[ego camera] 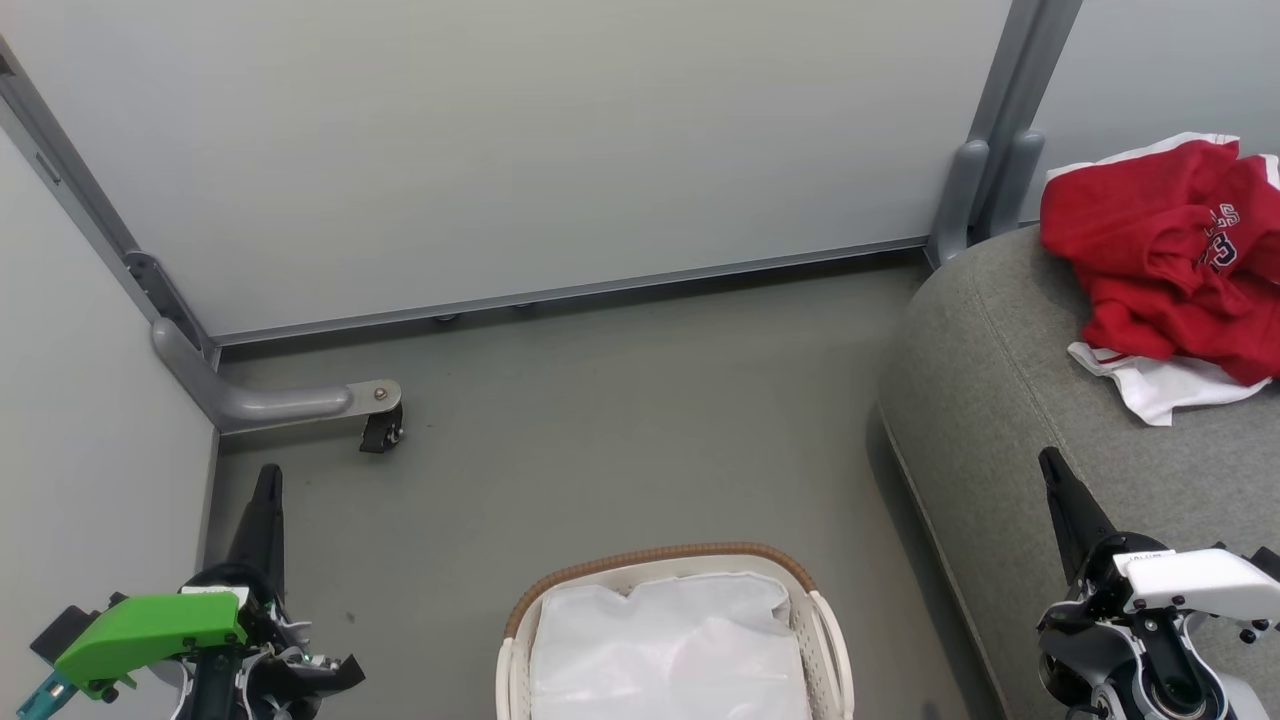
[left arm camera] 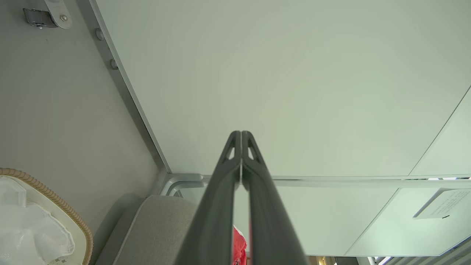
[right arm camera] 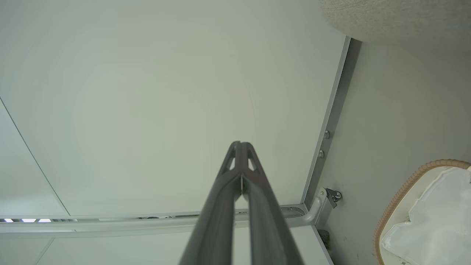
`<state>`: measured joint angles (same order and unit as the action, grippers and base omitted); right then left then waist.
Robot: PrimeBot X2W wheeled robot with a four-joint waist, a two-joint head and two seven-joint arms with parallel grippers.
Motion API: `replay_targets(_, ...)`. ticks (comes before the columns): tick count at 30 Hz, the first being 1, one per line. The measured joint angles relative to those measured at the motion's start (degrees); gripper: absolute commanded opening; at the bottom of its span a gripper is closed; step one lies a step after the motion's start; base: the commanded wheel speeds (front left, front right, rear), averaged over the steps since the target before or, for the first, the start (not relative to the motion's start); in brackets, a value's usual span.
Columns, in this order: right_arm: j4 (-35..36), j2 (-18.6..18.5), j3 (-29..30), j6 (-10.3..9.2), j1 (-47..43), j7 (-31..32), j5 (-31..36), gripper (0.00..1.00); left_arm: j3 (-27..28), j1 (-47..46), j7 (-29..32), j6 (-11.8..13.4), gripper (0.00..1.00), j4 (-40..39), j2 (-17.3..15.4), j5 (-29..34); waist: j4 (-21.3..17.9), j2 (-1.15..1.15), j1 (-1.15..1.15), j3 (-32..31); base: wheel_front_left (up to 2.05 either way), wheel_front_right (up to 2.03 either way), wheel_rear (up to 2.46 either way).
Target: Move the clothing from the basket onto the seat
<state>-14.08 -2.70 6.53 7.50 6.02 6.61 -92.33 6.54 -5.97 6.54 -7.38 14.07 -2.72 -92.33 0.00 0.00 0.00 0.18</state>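
The left jaws are seen pressed together at the tips, with nothing held between them. They are poised above the grey floor [ego camera: 600,420], close to a pale side panel [ego camera: 90,400]. The right jaws are likewise closed tip to tip and empty, and are held over the front edge of the seat [ego camera: 990,400]. The basket [ego camera: 660,557] is set on the floor between the two pairs of jaws, and its white liner [ego camera: 670,650] is seen inside. The clothing [ego camera: 1165,250] is heaped on the seat, ahead of the right jaws and to their right, well apart from them. A crumpled red garment with navy-and-white lettering is laid over a white piece. A caster [ego camera: 380,428] is seen ahead of the left jaws, slightly to their right.
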Motion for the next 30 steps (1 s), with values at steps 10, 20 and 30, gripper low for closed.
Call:
replay_targets(10, 0.01, 0.0, 0.0, 0.0, 0.0, 0.0, 0.0, 0.0, 0.0, 0.0, 0.0, 0.0, 0.0, -0.01, 0.0, 0.0, 0.0, 0.0, 0.0, 0.0, 0.0, 0.0, 0.0)
replay_targets(20, 0.01, 0.0, 0.0, 0.0, 0.0, 0.0, 0.0, 0.0, 0.0, 0.0, 0.0, 0.0, 0.0, -0.01, 0.0, -0.01, 0.0, 0.0, 0.0, 0.0, 0.0, 0.0, 0.0)
replay_targets(30, 0.01, 0.0, 0.0, 0.0, 0.0, 0.0, 0.0, 0.0, 0.0, 0.0, 0.0, 0.0, 0.0, -0.01, 0.0, -0.01, 0.0, 0.0, 0.0, 0.0, 0.0, 0.0, 0.0)
